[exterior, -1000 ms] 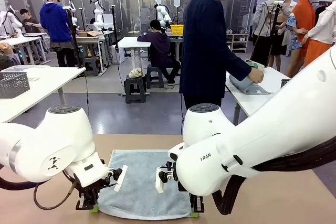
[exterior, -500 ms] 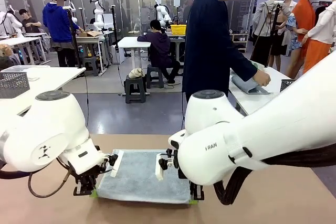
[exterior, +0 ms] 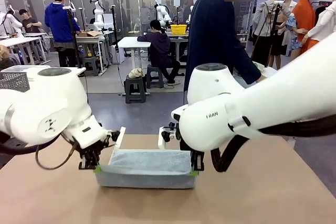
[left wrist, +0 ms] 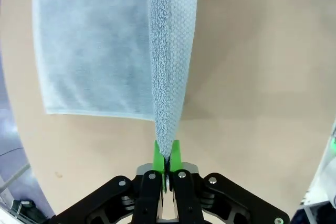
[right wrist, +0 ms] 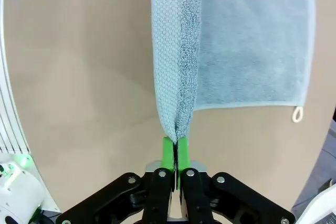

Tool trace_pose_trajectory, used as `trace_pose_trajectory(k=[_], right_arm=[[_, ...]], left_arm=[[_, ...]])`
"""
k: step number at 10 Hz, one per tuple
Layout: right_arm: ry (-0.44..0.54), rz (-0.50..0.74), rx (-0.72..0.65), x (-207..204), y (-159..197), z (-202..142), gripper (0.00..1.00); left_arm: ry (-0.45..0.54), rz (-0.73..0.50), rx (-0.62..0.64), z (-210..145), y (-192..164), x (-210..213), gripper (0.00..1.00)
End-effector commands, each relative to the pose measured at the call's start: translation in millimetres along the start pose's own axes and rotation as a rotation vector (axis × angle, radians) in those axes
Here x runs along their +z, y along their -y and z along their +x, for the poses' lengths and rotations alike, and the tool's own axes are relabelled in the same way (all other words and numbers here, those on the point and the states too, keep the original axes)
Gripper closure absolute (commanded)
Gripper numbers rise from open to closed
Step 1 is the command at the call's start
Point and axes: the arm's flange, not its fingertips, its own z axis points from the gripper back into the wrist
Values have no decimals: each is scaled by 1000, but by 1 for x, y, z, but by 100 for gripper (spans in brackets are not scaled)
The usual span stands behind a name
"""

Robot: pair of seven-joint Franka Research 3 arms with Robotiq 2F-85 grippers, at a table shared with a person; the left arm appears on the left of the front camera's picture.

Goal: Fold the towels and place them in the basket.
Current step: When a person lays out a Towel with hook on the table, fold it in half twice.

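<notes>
The pale blue-grey towel (exterior: 144, 169) is no longer spread out. A second ago it lay flat on the table (exterior: 262, 198); now its near edge is up off the surface and carried toward the far side. The lifted part hangs as a short curtain in front while the rest lies flat behind it. The left gripper (exterior: 96, 169) pinches the near left corner and the right gripper (exterior: 194, 171) the near right corner, each with its jaws pressed tight on a thin bunch of terry. Both wrist views show the cloth running straight up from that pinch, and the right wrist view shows a white loop (right wrist: 298, 114) at a corner of the flat part. I judge this the first fold, about halfway over, with the raised edge not yet laid on the far one. The person (exterior: 215, 35) stands beyond the table, turned aside
</notes>
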Motion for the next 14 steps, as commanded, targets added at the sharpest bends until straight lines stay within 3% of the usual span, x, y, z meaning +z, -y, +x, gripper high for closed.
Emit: trace_pose_trajectory(k=[1,8,14], right_arm=[[-19,14,8,1,33,4,100],[-68,16,1,0,133,2,100],[-61,55,13,-52,164,17,100]], left_arm=[[-51,-17,-2,5,-43,0,100],[-77,-40,42,3,-146,-16,100],[-89,-82,106,-3,-164,-57,100]])
